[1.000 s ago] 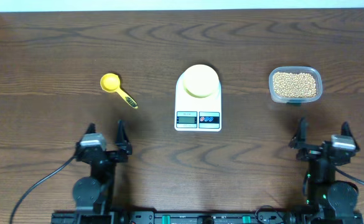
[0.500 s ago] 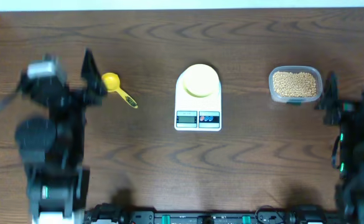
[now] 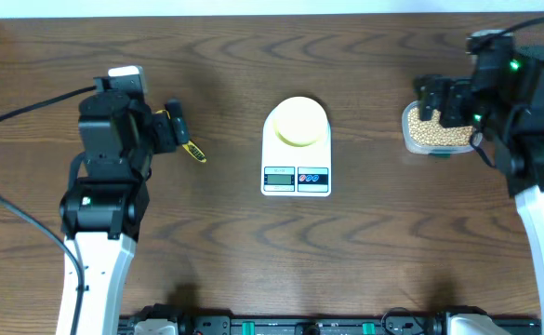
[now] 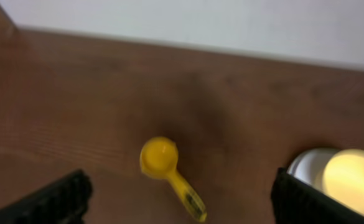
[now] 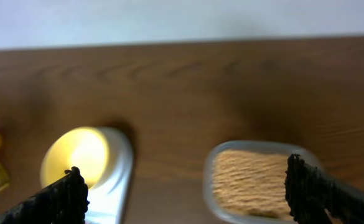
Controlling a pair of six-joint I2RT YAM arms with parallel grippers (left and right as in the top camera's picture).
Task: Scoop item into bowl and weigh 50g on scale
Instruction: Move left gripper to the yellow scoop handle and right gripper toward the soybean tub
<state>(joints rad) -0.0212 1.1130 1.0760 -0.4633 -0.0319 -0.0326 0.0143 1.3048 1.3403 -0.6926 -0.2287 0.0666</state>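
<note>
We find the scale [image 3: 296, 172] at the middle of the desk [image 3: 253, 251], its small display and two buttons turned toward the robot. The bowl [image 3: 298, 122], round and pale yellow, sits on the scale's platform. The beans [image 3: 436, 136] lie heaped in a clear plastic tub [image 3: 407, 140] to the right of the scale, well apart from it. A yellow scoop [image 3: 193, 149] lies flat on the desk to the left of the scale, its handle slanting back toward the robot and toward the scale.

The left fingers [image 4: 54, 200] stand wide apart and grip nothing. In the left wrist view we see the scoop on the desk below, between the two fingers and touched by neither. The scale and bowl show beside the right-hand finger. From overhead the left arm covers the scoop's cup, so only the handle shows clearly.

The right fingers [image 5: 322, 193] are also spread wide and empty. From overhead they hang above the tub's left part. In the right wrist view the tub of beans lies between them, nearer the right-hand finger, with the bowl and scale by the left-hand one. Both wrist views are blurred, so we cannot make out finer detail.
</note>
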